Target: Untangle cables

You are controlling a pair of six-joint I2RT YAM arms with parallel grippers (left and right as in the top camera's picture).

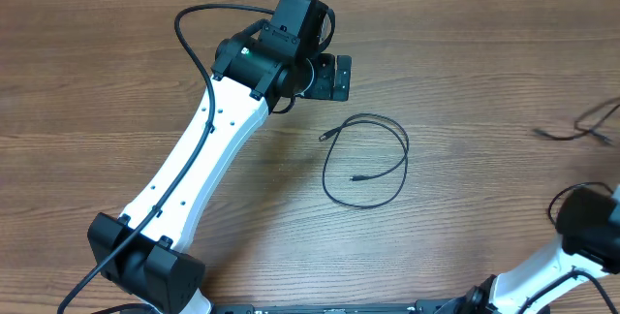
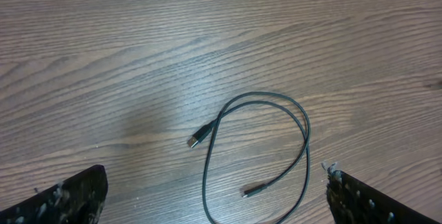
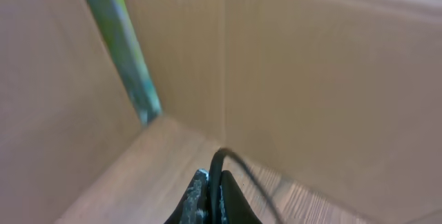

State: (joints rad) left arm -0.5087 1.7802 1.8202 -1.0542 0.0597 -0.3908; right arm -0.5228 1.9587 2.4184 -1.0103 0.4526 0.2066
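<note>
1. Wood-grain table [image 1: 465,33] is seen under everything, and cardboard walls [image 3: 331,65] are shown behind it in the right wrist view.
2. The left arm [image 1: 208,154] is stretched from the near left corner toward the far middle of the table. Only part of the right arm [image 1: 586,222] is shown, at the near right corner.
3. The left gripper [image 2: 214,182] is held with its fingers [image 2: 69,200] spread wide, and nothing is gripped.
4. The right gripper [image 3: 213,202] is pressed together on a thin pinched cable [image 3: 215,179].
5. A looped cable [image 1: 406,154] is laid flat mid-table, near the left gripper but apart from it.
6. A second cable [image 1: 572,137] is seen at the right edge. Whether it is the pinched one cannot be told.
</note>
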